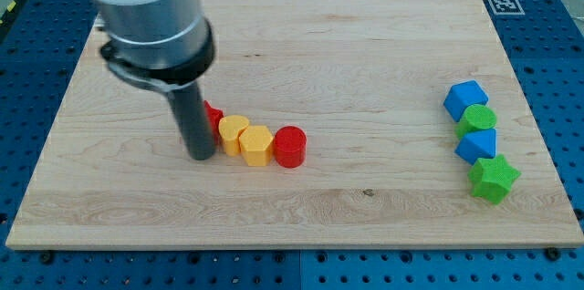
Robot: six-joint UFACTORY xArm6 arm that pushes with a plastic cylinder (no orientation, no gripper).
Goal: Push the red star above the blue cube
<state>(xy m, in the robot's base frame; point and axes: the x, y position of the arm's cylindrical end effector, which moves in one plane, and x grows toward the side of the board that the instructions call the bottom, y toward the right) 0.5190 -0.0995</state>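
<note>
**Rod Stands by the Red Star**

While nothing here is a box or bowl, the wooden board [365,35] holds all the blocks on its flat top. My tip [200,156] rests on the board at the view's left, just beside a row of four blocks. It has no jaws, so it grips nothing; it is only a straight dark rod.

Most of the red star [213,117] is hidden behind the rod, so only a small red bit peeks out on the rod's right side. Its shape is hard to tell. Next to it sit a yellow block [234,131], a second yellow block [256,145] and a red cylinder [290,147], all touching in a line.

Far off at the view's right, the blue cube [465,99] is the top of a column. Below it come a green cylinder [477,119], a blue block [477,145] and a green star [494,179].
</note>
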